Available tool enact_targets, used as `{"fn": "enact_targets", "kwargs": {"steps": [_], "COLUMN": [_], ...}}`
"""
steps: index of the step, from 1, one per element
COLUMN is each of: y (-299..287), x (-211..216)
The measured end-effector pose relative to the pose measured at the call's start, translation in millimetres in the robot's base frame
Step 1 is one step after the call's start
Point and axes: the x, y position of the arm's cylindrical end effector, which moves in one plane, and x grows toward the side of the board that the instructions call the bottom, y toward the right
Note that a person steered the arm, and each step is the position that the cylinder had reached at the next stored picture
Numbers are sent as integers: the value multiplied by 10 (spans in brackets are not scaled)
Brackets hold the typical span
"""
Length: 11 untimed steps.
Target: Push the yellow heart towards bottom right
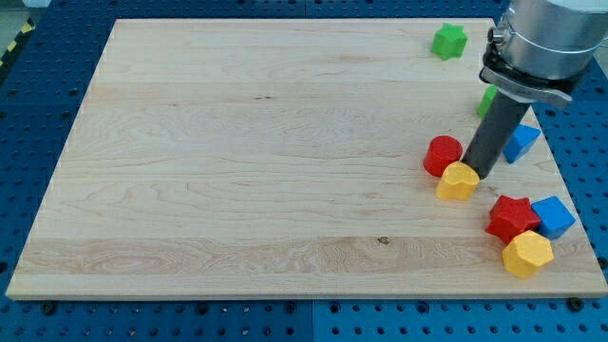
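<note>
The yellow heart (457, 181) lies on the wooden board (237, 161) at the view's right, touching the red cylinder (443, 155) at its upper left. My tip (478, 174) rests against the heart's upper right edge. The rod rises up and to the right toward the arm at the view's top right.
A blue block (521, 142) sits right behind the rod, and a green block (487, 100) is partly hidden by the arm. A green star (449, 40) lies near the top edge. A red star (513, 218), blue cube (553, 216) and yellow hexagon (527, 254) cluster at the bottom right corner.
</note>
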Motion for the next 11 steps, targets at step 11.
{"fn": "enact_targets", "kwargs": {"steps": [11], "y": [-477], "x": [614]}}
